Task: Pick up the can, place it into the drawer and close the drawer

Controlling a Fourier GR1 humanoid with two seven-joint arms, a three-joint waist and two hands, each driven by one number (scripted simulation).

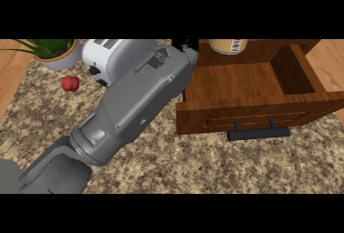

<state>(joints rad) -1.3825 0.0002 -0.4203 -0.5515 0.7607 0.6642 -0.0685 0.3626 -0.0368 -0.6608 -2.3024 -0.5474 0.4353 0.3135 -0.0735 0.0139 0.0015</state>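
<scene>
A tan can (227,46) with a pale label shows at the view's top edge, over the back of the open wooden drawer (201,114); its upper part is cut off. The drawer's inside is bare wood, and its dark bar handle (259,133) faces me. A large grey forearm (134,100) rises from the lower left toward the drawer's back left corner. Only a small black part of my left hand (187,44) shows there, just left of the can. Whether it touches or holds the can is hidden. My right hand shows nowhere.
On the speckled stone counter (201,168), a small red fruit (70,83) lies at the left. Behind it stands a potted plant (55,51) and a white round object (101,54), partly hidden by the forearm. Wooden edging (10,77) runs along the far left.
</scene>
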